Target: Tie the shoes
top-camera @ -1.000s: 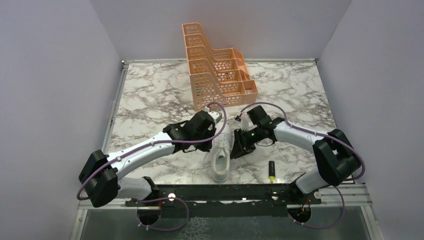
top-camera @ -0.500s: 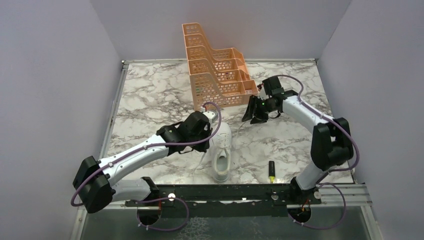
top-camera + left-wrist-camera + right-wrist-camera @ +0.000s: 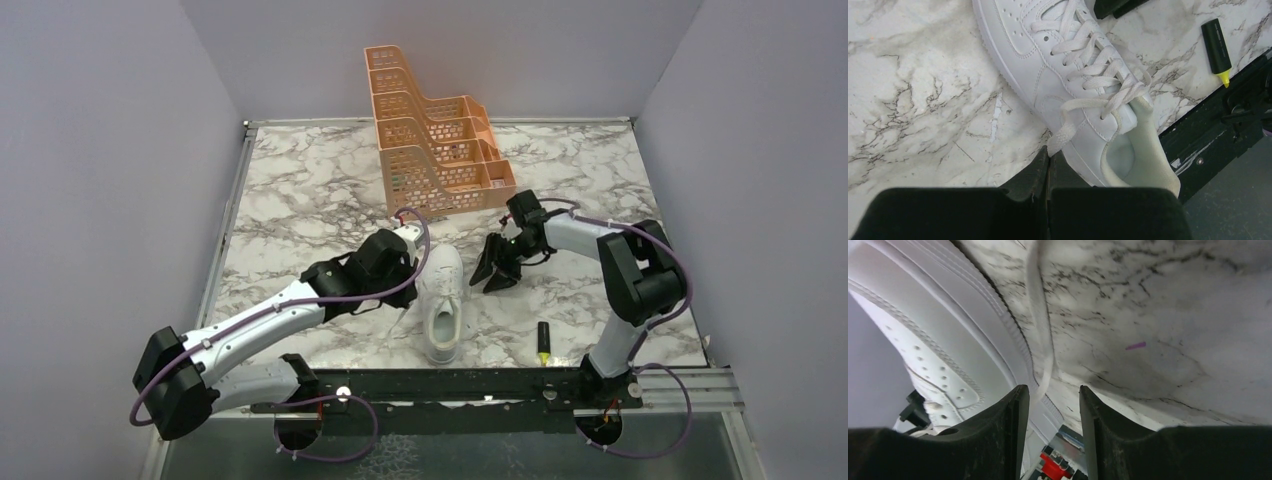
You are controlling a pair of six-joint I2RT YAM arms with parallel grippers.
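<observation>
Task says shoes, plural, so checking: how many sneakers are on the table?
1. One white sneaker lies on the marble table, nearer than the orange rack, toe pointing toward it. No second shoe shows in any view.

Left arm (image 3: 252,320) and right arm (image 3: 572,231): glossy white moulded link shells, bulky matte-black joint housings. Thin purple cable (image 3: 427,245) looped outside each arm. Left gripper (image 3: 1048,151) and right gripper (image 3: 1052,390): black, two tapered plastic fingers apiece.

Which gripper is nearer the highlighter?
Right. The right gripper is open just beyond the highlighter, on the sneaker's same side; the left gripper, shut on a lace, is across the sneaker.
</observation>
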